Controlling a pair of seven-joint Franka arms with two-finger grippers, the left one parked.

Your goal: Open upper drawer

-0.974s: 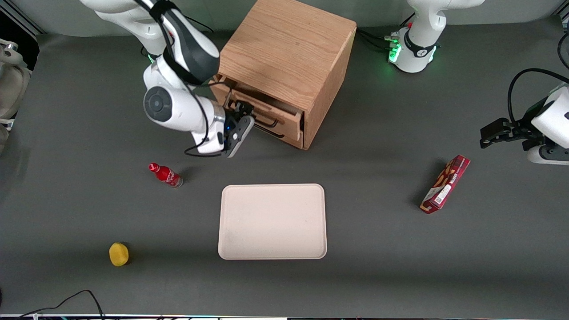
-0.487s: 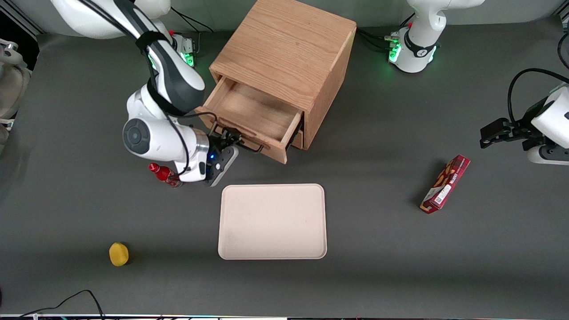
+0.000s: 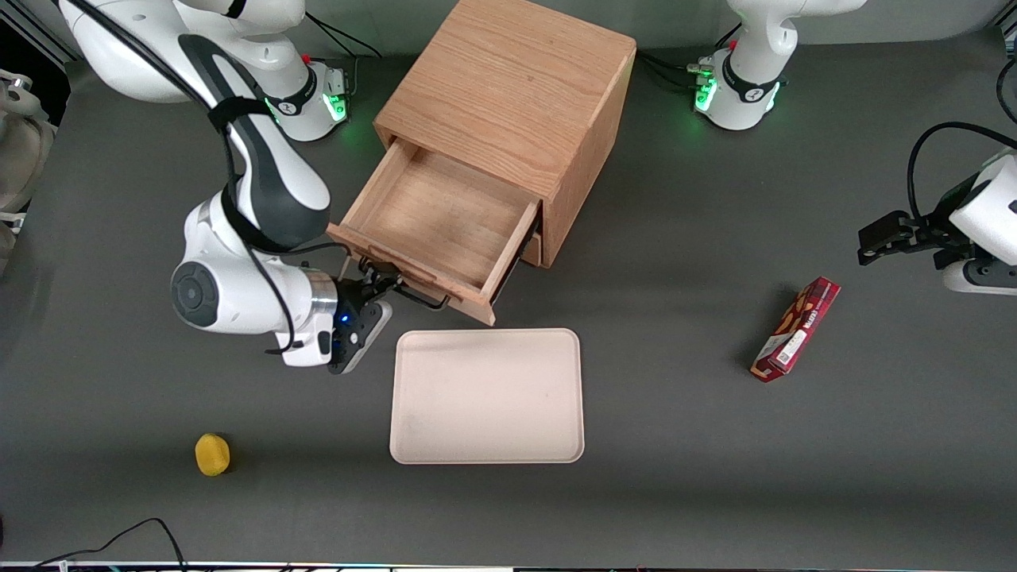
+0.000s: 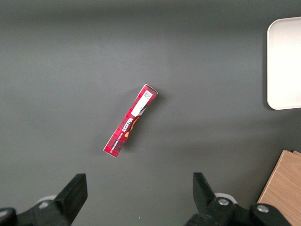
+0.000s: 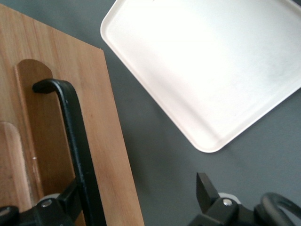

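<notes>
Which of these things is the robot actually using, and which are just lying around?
In use: upper drawer, pulled well out of the cabinet; its black handle; the gripper at that handle.

Lying about: tray, red box, yellow object, lower drawer.

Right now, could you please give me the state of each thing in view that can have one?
upper drawer: pulled well out, tray body empty.
lower drawer: shut, mostly hidden under the upper one.
gripper: at the upper drawer's black handle, jaws apart, the bar between them.
tray: flat on the table, empty.
red box: lying flat.
</notes>
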